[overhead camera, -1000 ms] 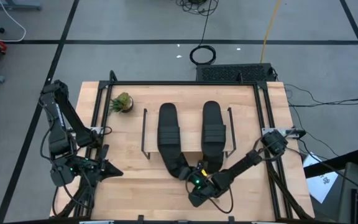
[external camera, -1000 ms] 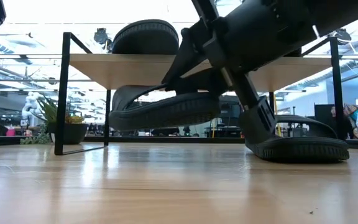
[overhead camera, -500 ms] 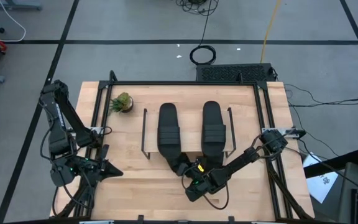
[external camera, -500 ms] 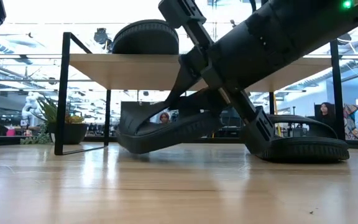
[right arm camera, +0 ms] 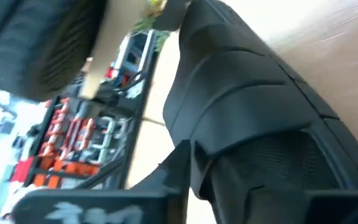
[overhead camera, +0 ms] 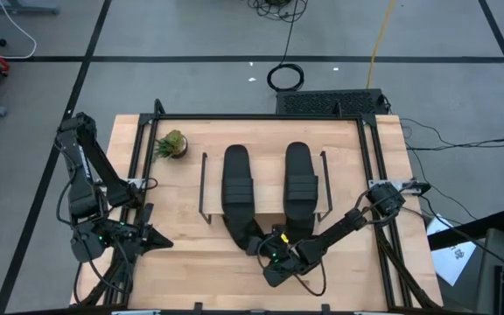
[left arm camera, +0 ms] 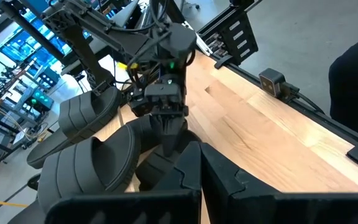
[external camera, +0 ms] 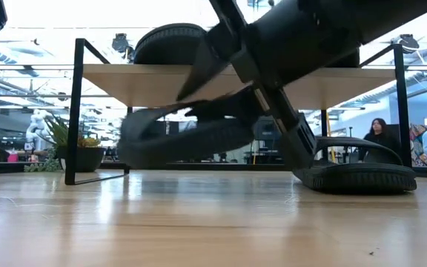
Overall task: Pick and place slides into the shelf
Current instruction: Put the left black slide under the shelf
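The shelf (overhead camera: 269, 188) stands mid-table with two black slides (overhead camera: 236, 179) (overhead camera: 301, 179) lying sole-down on its top board (external camera: 139, 81). A third slide (external camera: 358, 174) rests on its sole on the table under the board's right half. My right gripper (overhead camera: 271, 248) reaches in from the table's right and is starting to open on the fourth slide (external camera: 184, 137) (right arm camera: 247, 93), whose far part lies under the board's left half. My left gripper (overhead camera: 151, 236) waits at the table's left edge, fingers shut (left arm camera: 201, 171) and touching nothing. My right gripper holds the fourth slide by its near end (overhead camera: 257, 238), close to the ribbed strap (right arm camera: 229, 146). Its fingers slant in from the table's near right side. The slide hangs roughly level just above the table, far end under the shelf's top board. The gripper body hides the exact contact.
A small potted plant (overhead camera: 171, 144) (external camera: 73, 148) stands left of the shelf near the far edge. The shelf's black wire side frames (external camera: 76, 111) bound the lower space. A black frame rims the table (overhead camera: 261, 116). People (external camera: 380, 133) show in the room behind.
My right gripper has shifted a little toward the table's left, carrying the slide with it. The slide was lifted a second ago, then tipped with its far end down on the table, and now sits level again, farther left under the shelf's board.
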